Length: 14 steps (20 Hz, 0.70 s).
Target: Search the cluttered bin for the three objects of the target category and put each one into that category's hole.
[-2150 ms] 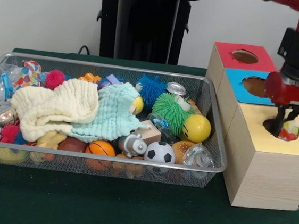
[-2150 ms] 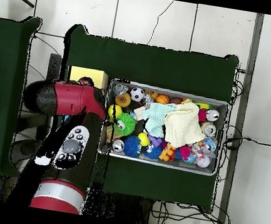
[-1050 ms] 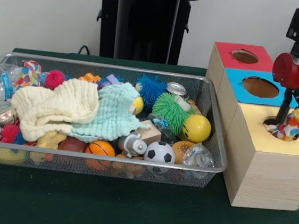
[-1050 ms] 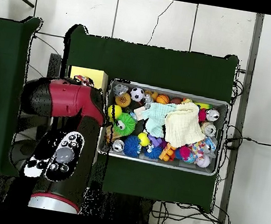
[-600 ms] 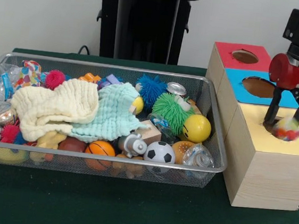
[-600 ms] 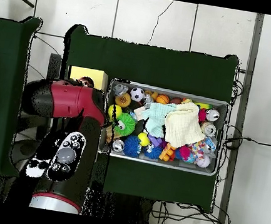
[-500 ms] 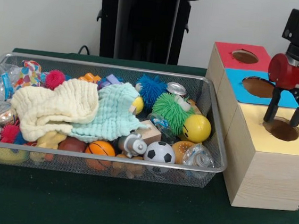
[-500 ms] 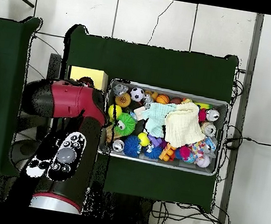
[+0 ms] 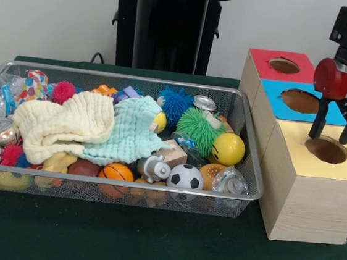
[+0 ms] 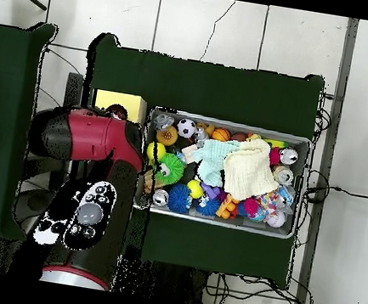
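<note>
The gripper (image 9: 334,129) hangs just above the round hole (image 9: 326,149) in the yellow-topped box (image 9: 308,181), its two black fingers (image 9: 317,126) spread apart and empty. A polka-dot cloth (image 9: 32,85) lies well away from the hole, bunched at the far left end of the wire mesh bin (image 9: 250,175), beside a pink spiky ball (image 9: 63,91). No writing or brand can be read on the cans or toys near it.
</note>
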Tool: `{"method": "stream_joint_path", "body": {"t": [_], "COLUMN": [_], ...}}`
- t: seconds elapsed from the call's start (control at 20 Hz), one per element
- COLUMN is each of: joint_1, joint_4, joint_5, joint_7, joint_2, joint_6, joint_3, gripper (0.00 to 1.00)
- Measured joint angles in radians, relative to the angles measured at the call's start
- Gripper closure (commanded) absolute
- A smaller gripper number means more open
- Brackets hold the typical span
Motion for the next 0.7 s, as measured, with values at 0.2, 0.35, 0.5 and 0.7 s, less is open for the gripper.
{"method": "stream_joint_path", "body": {"t": [0.2, 0.35, 0.5, 0.7], "joint_1": [0.001, 0.011, 0.032, 0.055], "joint_4": [0.002, 0.002, 0.002, 0.002], "joint_5": [0.001, 0.001, 0.000, 0.000], "joint_7": [0.000, 0.000, 0.000, 0.000], "joint_2": [-0.013, -0.020, -0.028, -0.045], "joint_6": [0.000, 0.003, 0.019, 0.054], "joint_3": [-0.001, -0.010, -0.033, -0.069], "gripper": [0.00, 0.00, 0.00, 0.00]}}
